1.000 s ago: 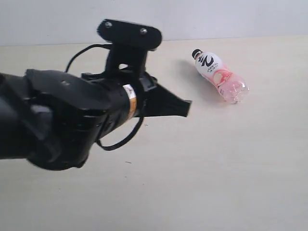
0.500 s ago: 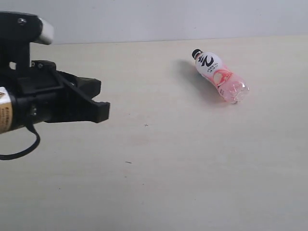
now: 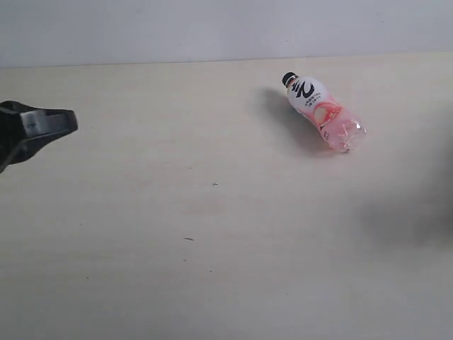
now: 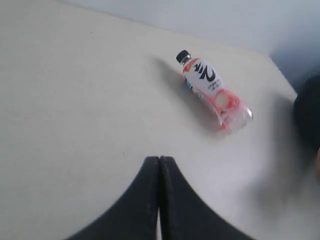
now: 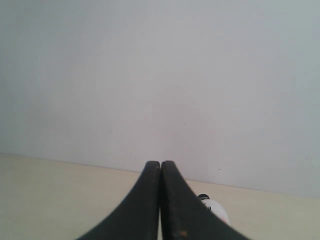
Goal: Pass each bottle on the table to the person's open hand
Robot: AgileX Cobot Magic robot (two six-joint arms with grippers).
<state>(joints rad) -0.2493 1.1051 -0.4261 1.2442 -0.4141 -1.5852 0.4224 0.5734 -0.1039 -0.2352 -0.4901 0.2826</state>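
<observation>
Nearest, at the left over the wide pale beige wood-grain bench (image 3: 212,276), the black left claw (image 4: 159,162) has its fingers pressed together on nothing, and the black right claw (image 5: 160,164) is likewise closed and empty. Farther back, near the pale wall (image 3: 212,28), the small clear pink plastic bottle with a black cap (image 3: 323,112) lies on its side, cap toward the wall. To take it well, a claw should open wide, straddle the bottle's waist square to its length so it cannot roll, and lift only when the person's open hand, unseen here, is offered.
</observation>
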